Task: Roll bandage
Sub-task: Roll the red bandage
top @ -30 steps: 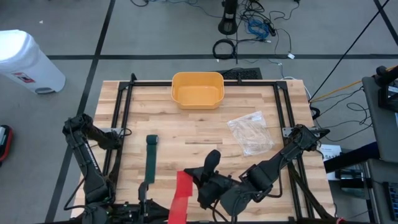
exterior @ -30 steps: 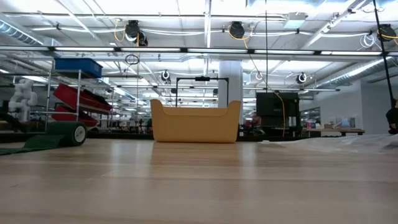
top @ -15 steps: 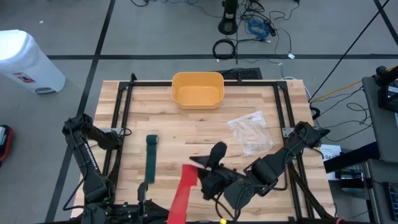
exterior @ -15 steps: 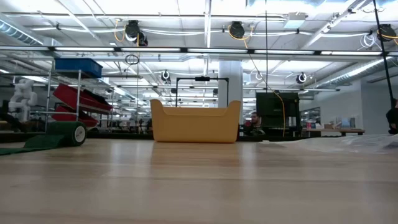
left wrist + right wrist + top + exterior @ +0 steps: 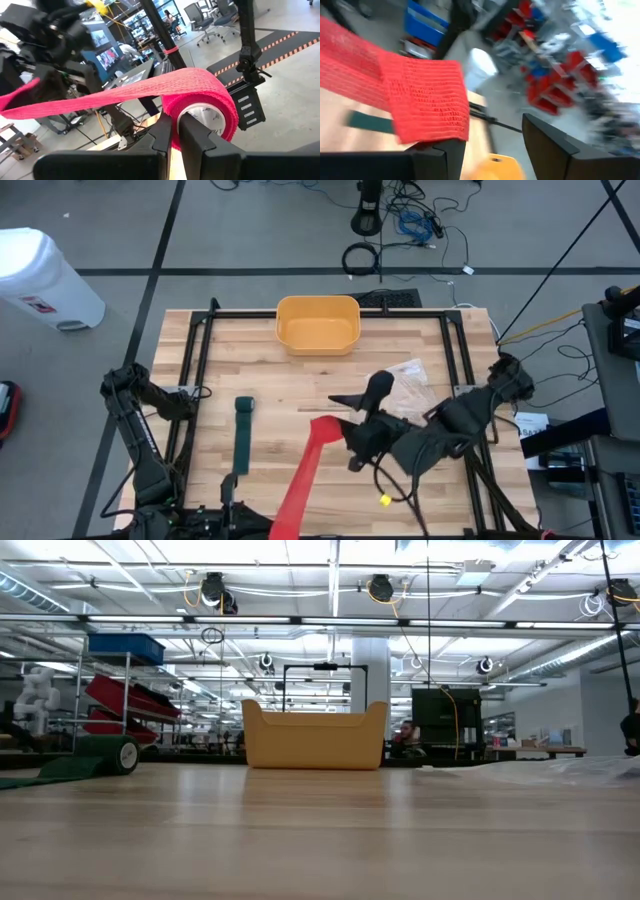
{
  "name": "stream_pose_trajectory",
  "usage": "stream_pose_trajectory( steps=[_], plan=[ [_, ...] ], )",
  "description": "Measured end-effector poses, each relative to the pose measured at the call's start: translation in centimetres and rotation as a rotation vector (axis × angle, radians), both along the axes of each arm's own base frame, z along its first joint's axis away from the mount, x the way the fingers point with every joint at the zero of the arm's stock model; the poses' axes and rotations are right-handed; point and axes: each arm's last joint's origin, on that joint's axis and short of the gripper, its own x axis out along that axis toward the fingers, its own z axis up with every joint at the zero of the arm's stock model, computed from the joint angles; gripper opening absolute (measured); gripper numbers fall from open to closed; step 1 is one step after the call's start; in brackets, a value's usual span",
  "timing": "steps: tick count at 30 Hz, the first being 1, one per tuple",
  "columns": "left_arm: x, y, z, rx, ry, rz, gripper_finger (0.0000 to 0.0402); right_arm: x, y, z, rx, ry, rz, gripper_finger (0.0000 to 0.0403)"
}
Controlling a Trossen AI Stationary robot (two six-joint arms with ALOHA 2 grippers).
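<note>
Bandage (image 5: 304, 470) strip now longer | right claw (image 5: 345, 423) parted, moved up-table | left claw (image 5: 172, 142) grips roll

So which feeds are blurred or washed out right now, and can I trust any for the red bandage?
Right wrist view: background smeared, but the red bandage reads clearly. Left wrist view: the roll is sharp, the room behind soft. High view: crisp and evenly lit. Low view: bright ceiling lights, bandage not in frame.

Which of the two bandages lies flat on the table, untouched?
The green bandage, flat on the left side; the red bandage is stretched between both arms.
</note>
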Motion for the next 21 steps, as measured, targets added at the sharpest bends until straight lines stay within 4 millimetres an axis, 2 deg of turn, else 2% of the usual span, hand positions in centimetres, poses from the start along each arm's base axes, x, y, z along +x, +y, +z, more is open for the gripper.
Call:
stream_pose_trajectory(
  steps=[4,7,16,21],
  plan=[
    [0.0,0.0,0.0,-0.001,0.0,-0.011,0.0029,-0.6,-1.2,1.1,0.229,-0.022,0.176,0.0179],
    [-0.1,-0.1,0.0,-0.002,0.0,-0.028,0.0029,-0.6,-1.6,1.3,0.317,-0.024,0.241,0.0188],
    [-0.1,-0.2,0.0,-0.005,-0.001,-0.056,0.0029,-0.5,-1.7,1.1,0.321,-0.005,0.258,0.0246],
    [0.0,-0.2,0.0,-0.005,-0.001,-0.055,0.0029,-1.0,0.0,-0.1,0.304,0.088,0.289,0.0251]
  ],
)
